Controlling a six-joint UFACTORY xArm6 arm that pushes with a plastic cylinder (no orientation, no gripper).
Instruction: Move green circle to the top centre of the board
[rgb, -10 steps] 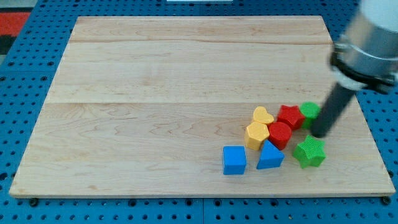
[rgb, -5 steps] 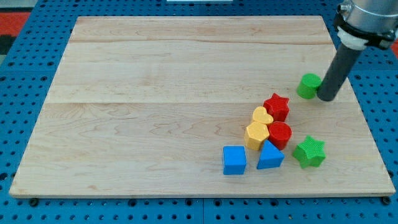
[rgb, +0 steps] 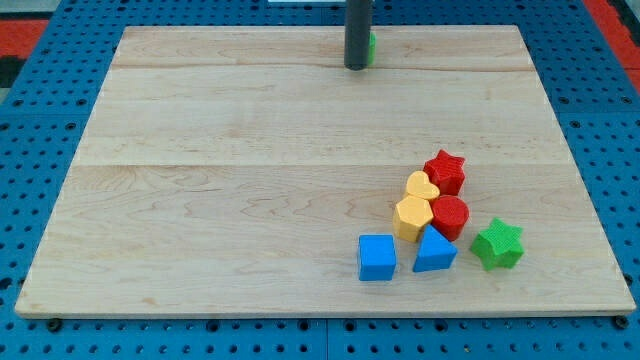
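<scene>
The green circle (rgb: 370, 47) sits near the top edge of the board, about the middle, mostly hidden behind my rod; only a thin green sliver shows on the rod's right side. My tip (rgb: 355, 66) rests on the board touching the circle's left side.
A cluster lies at the lower right: red star (rgb: 445, 171), yellow heart (rgb: 421, 186), yellow hexagon (rgb: 412, 216), red cylinder (rgb: 450, 215), blue triangle (rgb: 434, 251), blue cube (rgb: 377, 257), green star (rgb: 497, 244). The wooden board (rgb: 250, 150) lies on a blue pegboard.
The green circle went from beside the red star up the right side, then across to the top centre. My tip travelled with it. The red star shifted up-left a little.
</scene>
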